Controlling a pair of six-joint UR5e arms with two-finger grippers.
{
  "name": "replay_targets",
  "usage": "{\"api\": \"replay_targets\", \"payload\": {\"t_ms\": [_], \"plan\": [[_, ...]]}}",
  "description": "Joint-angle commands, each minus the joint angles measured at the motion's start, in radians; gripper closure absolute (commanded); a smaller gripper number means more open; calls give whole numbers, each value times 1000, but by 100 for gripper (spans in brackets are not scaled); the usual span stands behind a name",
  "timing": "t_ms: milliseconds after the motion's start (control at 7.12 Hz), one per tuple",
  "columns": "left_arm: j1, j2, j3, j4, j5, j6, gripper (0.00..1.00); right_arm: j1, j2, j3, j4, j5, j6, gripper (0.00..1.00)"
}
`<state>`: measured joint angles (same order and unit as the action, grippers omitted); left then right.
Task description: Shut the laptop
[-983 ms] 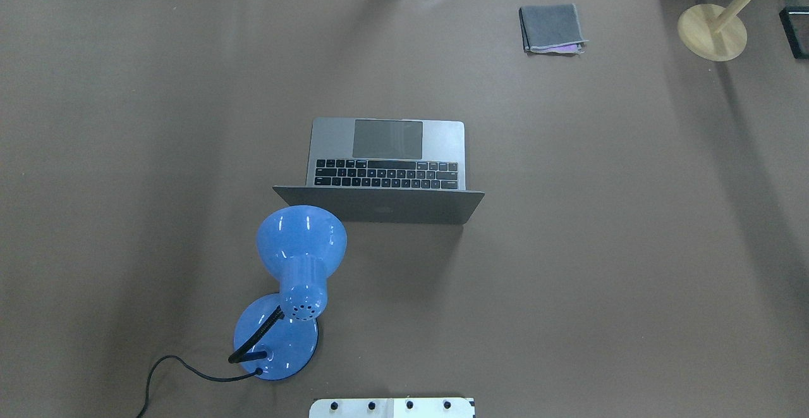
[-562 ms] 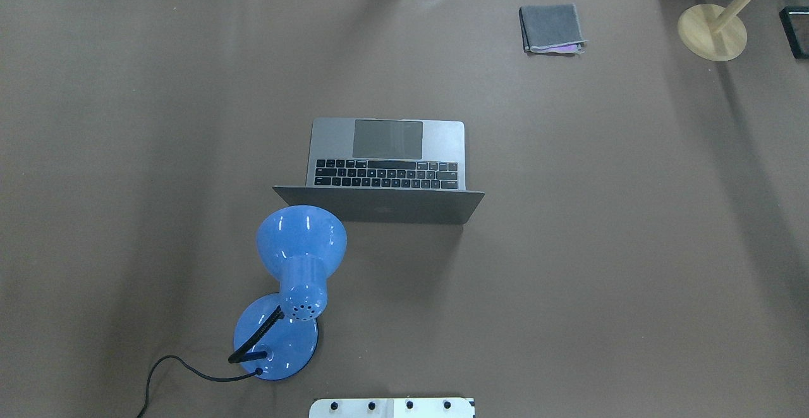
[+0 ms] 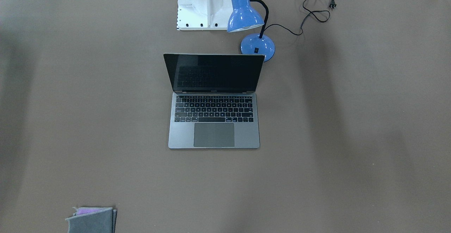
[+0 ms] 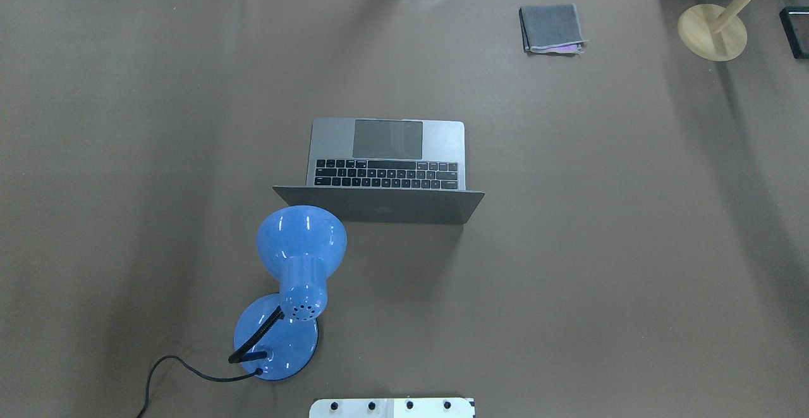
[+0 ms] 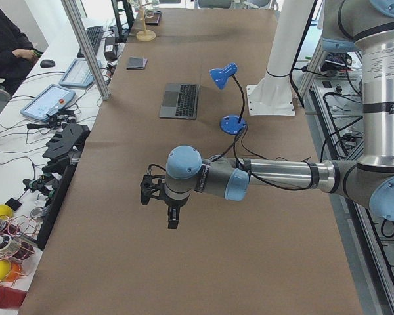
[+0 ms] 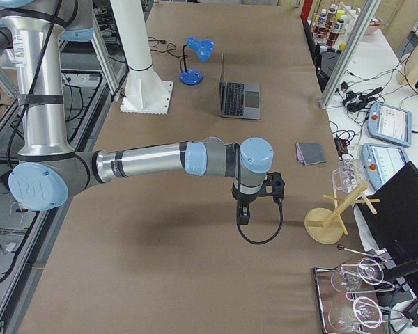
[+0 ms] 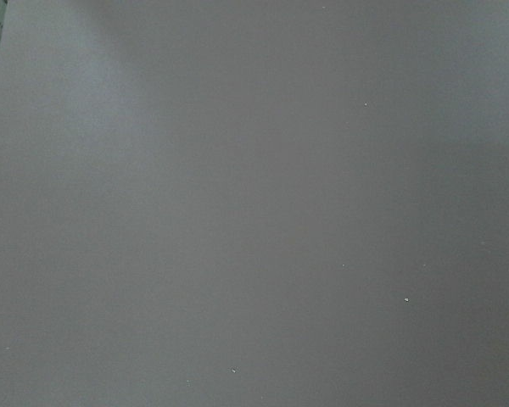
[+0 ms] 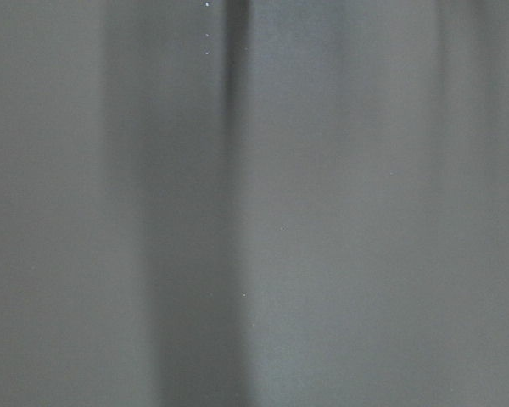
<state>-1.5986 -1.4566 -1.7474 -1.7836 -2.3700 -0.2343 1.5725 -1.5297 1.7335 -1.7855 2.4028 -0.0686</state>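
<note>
The space-grey laptop stands open in the middle of the brown table, its lid upright towards the robot. In the front-facing view its black screen and keyboard show. It is also in the left view and the right view. My left gripper shows only in the left view, far from the laptop over bare table; I cannot tell its state. My right gripper shows only in the right view, also far off; I cannot tell its state. Both wrist views show only the table cover.
A blue desk lamp stands close to the laptop's lid on the robot's left, its cord trailing off. A folded grey cloth lies at the far right. A wooden stand is at the far right corner. The robot's white base is behind the laptop.
</note>
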Motion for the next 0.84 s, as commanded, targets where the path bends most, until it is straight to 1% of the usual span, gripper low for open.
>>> {"api": "replay_targets", "payload": {"t_ms": [0,140,281,421,562,702], "plan": [[85,-80,15,10,3,-46,1,-49,39,8,2,39,16,0],[160,-140,58,12,5,-69,1,-92,74,6,6,44,36,0],[189,-169,74,-3,-3,-110,1,-136,109,11,8,70,87,0],[257,-235,69,-3,-5,-254,2,-181,147,12,52,81,219,2],[340,-290,59,-34,-3,-431,6,-233,161,14,136,84,404,23],[406,-322,58,-136,-5,-597,31,-296,164,15,232,82,573,41]]}}
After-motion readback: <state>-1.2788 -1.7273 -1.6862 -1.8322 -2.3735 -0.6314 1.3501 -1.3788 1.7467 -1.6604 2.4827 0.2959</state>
